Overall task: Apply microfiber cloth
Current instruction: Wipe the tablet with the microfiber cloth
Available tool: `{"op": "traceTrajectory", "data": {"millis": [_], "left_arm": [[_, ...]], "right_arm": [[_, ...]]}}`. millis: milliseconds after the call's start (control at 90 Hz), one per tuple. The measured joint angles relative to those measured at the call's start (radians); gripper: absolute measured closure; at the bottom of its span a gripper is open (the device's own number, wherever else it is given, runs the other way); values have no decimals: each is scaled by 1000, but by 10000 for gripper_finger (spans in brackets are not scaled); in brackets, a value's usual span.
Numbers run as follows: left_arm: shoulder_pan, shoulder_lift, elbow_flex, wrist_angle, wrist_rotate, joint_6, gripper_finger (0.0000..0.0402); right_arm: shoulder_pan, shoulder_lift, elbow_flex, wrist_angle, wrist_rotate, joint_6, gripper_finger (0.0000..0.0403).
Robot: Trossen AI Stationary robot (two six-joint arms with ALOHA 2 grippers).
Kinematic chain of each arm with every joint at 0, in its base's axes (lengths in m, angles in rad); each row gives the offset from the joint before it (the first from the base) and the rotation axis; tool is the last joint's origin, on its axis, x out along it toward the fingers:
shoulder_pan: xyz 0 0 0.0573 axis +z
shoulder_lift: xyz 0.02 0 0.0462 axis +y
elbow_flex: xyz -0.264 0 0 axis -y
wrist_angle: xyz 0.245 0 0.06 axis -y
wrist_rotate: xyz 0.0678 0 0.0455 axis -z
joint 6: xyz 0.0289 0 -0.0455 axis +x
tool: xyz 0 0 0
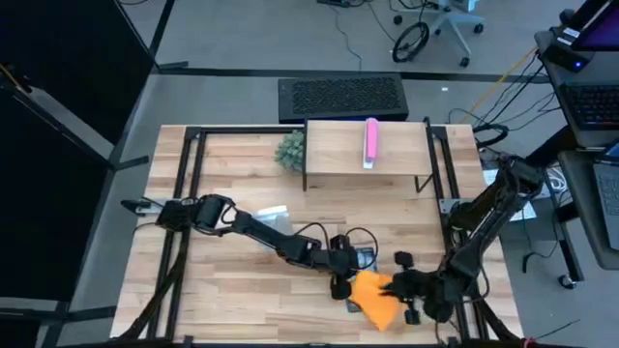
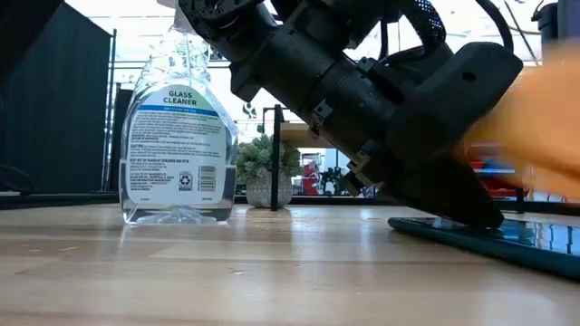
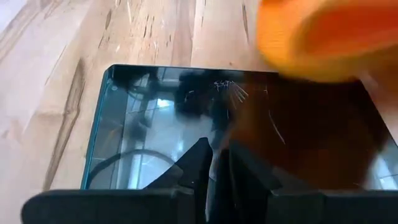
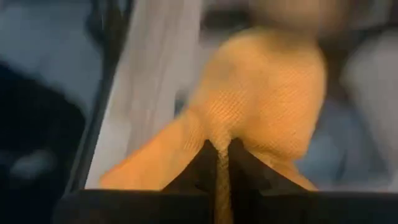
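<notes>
A dark grey tablet (image 3: 186,118) with a teal edge lies flat on the wooden table near its front edge. My left gripper (image 3: 214,163) is shut, its tips down on the tablet's glass; in the low view the same gripper (image 2: 480,210) meets the tablet (image 2: 507,240). The bright orange microfiber cloth (image 1: 375,298) is bunched over the tablet's right part, with my right gripper (image 4: 219,158) shut on it. In the left wrist view the cloth (image 3: 323,37) covers the tablet's far corner. My left gripper's shut fingertips (image 3: 202,155) rest on the tablet's screen (image 3: 205,127), coming down at a slant from the table's left. The tablet lies flat on the table. My right gripper pinches a bunched fold of the cloth (image 4: 219,140) between its two fingers, coming from the table's right. The cloth bulges out ahead of the fingers, above the tablet. Whether it touches the glass, I cannot tell.
A clear glass-cleaner spray bottle (image 2: 177,136) stands upright on the table left of the tablet. A small potted plant (image 1: 290,148) and a raised wooden shelf (image 1: 338,155) with a pink object (image 1: 371,142) stand at the far side. Black frame rails (image 1: 184,174) run along both sides.
</notes>
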Motion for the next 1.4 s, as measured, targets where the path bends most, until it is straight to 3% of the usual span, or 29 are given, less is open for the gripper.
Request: {"op": "traceTrajectory", "data": {"millis": [111,211,367,567,800,922,1122,1278,1400], "left_arm": [[0,0,0,0,0,0,353],[-1,0,0,0,-1,-1,353],[0,0,0,-1,-1,-1,353],[-1,0,1,-10,-6,3,353],[0,0,1,-10,-13,6,353],[0,0,1,-10,-18,6,353],[-3,-38,13,-35,-17,26,353],[-12,-88,12,-95,-17,32,353],[-31,-145,14,-157,-27,27,353]], "right_arm": [[-77,89,-2,146,5,-131,401],[-123,184,-1,234,-76,-161,401],[-131,297,-1,272,-176,-85,401],[-43,288,3,249,-291,26,401],[68,130,1,-179,-356,261,401],[111,12,-6,-483,-390,461,401],[143,-138,-3,-771,-401,807,394],[139,-219,-3,-980,-411,1002,331],[121,-273,-3,-1015,-390,1052,261]]}}
